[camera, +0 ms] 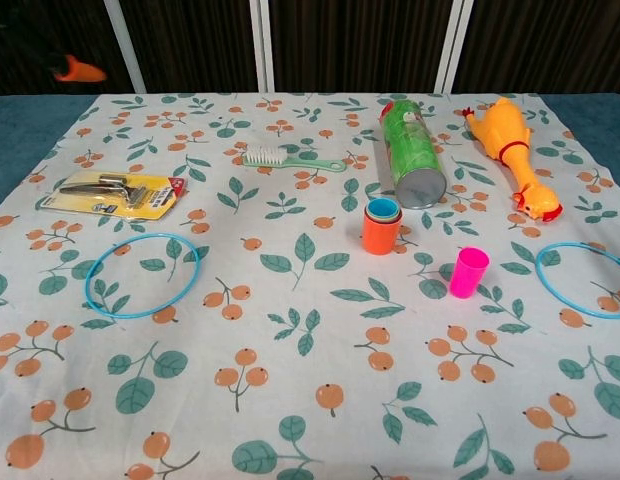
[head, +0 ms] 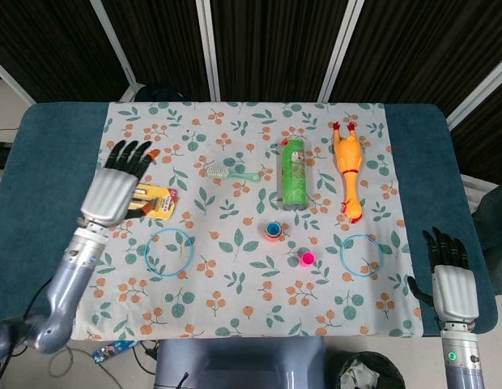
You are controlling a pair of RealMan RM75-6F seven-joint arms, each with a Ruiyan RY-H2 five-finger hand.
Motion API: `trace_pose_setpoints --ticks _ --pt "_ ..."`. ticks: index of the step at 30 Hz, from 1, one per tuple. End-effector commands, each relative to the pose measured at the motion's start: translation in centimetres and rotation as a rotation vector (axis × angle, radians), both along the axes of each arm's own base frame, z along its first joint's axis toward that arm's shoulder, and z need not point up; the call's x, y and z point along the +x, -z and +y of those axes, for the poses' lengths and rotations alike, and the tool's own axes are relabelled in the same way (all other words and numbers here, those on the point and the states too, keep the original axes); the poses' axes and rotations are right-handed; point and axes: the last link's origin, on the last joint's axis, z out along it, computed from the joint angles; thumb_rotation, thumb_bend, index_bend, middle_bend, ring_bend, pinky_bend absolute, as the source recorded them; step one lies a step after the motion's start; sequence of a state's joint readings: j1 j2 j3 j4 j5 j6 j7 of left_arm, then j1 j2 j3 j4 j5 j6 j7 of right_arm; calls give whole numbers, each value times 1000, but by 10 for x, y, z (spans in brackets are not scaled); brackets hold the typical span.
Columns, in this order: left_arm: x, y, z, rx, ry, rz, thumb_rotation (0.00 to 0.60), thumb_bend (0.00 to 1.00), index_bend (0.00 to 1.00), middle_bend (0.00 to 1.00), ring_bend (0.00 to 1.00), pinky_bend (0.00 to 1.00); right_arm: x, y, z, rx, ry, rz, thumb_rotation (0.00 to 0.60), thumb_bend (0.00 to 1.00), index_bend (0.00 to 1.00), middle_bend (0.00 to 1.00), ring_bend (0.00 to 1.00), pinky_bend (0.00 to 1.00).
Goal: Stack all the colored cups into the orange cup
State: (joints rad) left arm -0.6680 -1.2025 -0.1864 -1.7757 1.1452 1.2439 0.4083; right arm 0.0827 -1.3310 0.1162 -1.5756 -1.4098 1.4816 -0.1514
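Head view: left hand [head: 113,190] empty, fingers spread, fingertips over the yellow blister pack [head: 146,199], well apart from the cups. Right hand [head: 450,279] empty, fingers apart, over the table edge beyond the blue ring [head: 361,255]. Orange cup [head: 273,232] holds the blue cup; pink cup [head: 307,259] stands alone nearby, nearer the right fingers. Chest view: orange cup [camera: 381,231] with nested blue cup [camera: 383,208], pink cup [camera: 468,272] upright just right of it. Likely step: pink cup is left; next move needs a reach and grasp.

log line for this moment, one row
left hand: open, over table's left | right hand: open, idle | blue cup: nested in orange cup | pink cup: unstacked
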Motion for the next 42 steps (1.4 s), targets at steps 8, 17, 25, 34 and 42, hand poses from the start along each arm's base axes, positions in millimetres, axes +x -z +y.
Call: trace_pose_setpoints --ticks 8,17,25,34,42 --pt "-110 -31 -79 -2 -238 -43 600 137 124 28 0 0 53 5 -45 344 -206 -128 600 366 99 0 0 46" --pt "-138 -22 -96 2 -243 -96 600 136 134 28 0 0 89 41 -59 486 -289 -148 600 366 153 0 0 46" --pt "-146 -11 -106 19 -248 -144 600 137 154 30 0 0 109 78 -66 587 -312 -160 600 366 173 0 0 46" --pt "-157 -4 -111 43 -274 -152 600 136 167 30 0 0 118 94 -81 566 -303 -169 600 366 220 0 0 48" --pt "-160 -2 -111 40 -284 -150 600 137 184 30 0 0 114 102 -91 553 -267 -165 600 366 287 0 0 61"
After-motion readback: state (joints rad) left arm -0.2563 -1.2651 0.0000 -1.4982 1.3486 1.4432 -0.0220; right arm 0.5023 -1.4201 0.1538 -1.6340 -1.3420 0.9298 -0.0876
